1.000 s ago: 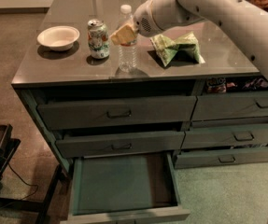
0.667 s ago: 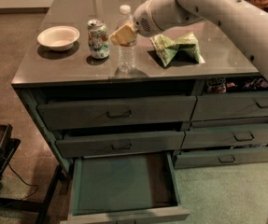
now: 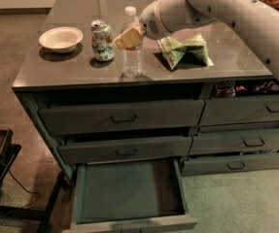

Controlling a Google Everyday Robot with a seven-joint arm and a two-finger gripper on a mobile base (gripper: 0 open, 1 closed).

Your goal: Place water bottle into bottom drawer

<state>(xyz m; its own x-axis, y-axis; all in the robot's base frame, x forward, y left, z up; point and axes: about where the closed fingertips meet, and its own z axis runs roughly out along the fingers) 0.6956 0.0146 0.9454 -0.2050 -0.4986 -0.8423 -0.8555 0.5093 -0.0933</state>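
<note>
Pincer (image 3: 128,38) at water bottle (image 3: 132,62) on countertop (image 3: 76,68) | bottom drawer (image 3: 129,191) open

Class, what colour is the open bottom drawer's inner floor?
Teal-green drawer floor, best in the camera view; the gripper sits at the water bottle.

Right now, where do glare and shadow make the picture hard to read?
Camera view: the glossy countertop reflects a pale streak of light near its far edge; the bowl and the soda can cast dark shadows on it; the clear water bottle looks dim, with the gripper at its upper part; the floor of the bottom drawer darkens toward the back.
</note>
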